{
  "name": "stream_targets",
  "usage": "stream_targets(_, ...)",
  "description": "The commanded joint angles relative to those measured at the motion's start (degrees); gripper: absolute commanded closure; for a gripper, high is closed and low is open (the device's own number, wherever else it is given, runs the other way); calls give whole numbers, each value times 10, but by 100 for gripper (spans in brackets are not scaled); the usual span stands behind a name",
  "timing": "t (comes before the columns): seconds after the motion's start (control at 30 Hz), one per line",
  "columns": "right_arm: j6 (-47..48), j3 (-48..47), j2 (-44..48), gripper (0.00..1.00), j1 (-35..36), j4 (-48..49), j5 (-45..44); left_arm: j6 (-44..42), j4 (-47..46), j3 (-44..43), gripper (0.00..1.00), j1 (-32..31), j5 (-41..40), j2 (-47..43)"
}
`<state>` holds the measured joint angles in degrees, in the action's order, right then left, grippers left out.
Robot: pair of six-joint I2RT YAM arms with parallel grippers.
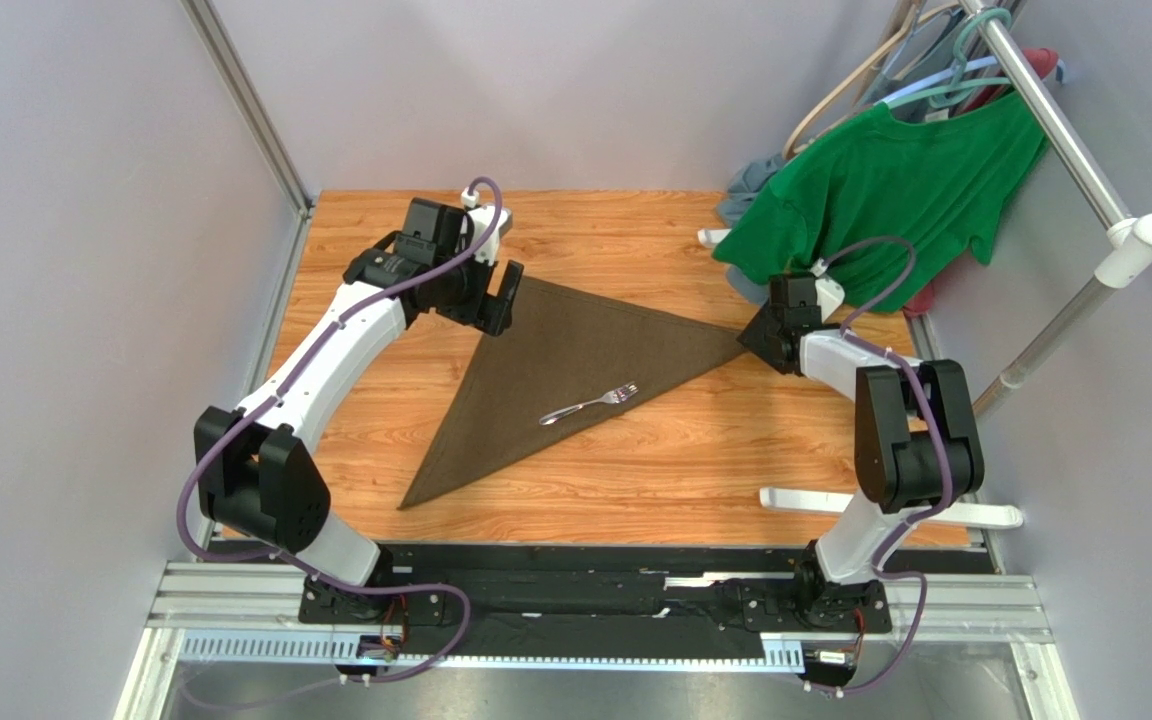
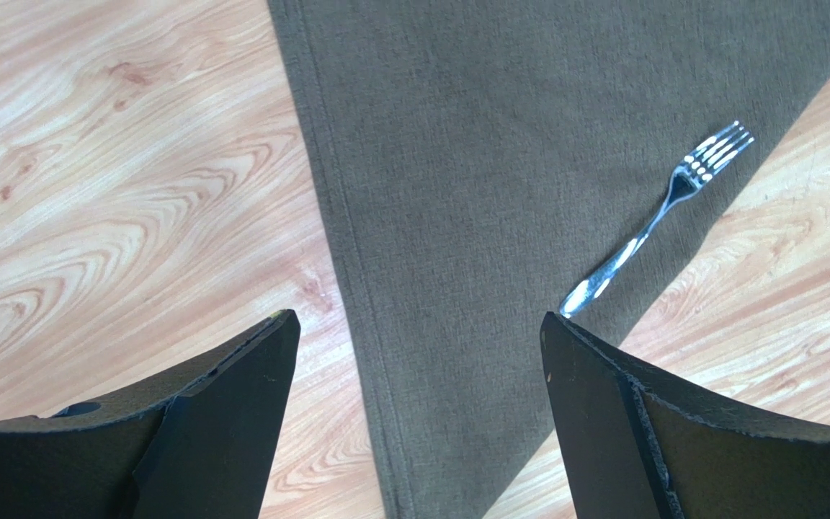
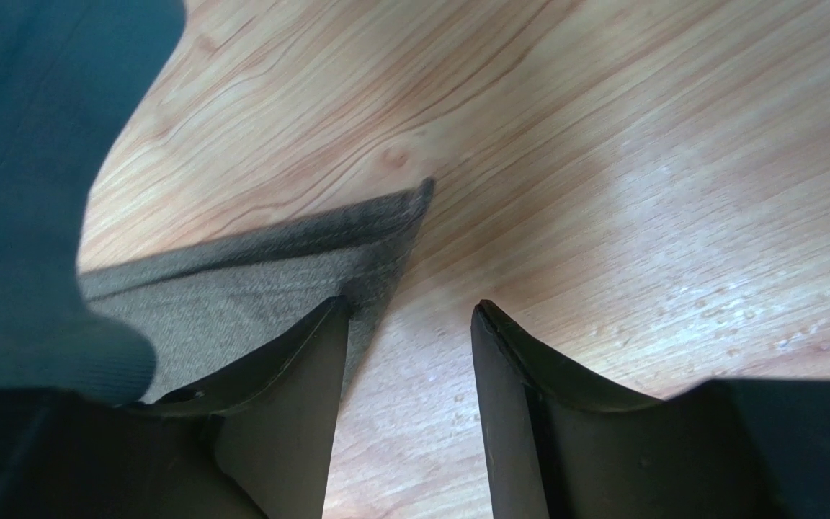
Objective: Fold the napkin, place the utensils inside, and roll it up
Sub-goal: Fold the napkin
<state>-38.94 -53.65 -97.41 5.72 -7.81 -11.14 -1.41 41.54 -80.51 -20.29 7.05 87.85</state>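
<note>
One fork (image 1: 591, 402) on napkin (image 1: 567, 353); right tool (image 1: 758, 333) hides napkin tip overhead.

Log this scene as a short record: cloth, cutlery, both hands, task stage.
napkin: folded to a triangle, flat on the table
fork: on the napkin, just inside its near edge
left hand: open, above the napkin's far-left corner, holding nothing
right hand: half open, closing, at the napkin's right corner, only bare table in its gap
stage: folded, fork placed, not yet rolled
</note>
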Motion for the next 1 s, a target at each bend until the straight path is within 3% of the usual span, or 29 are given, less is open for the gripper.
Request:
stream_targets(0.0, -15, -19, -5, 51, -16, 35, -28, 11, -20, -1, 9, 8, 5, -22)
stream_targets(0.63, 14, -56, -67, 54, -29, 41, 7, 11, -18, -3, 9, 20, 28, -15)
stream_targets(0.97, 16, -92, -94, 69, -29, 6, 7, 11, -15, -4, 9, 23, 31, -17)
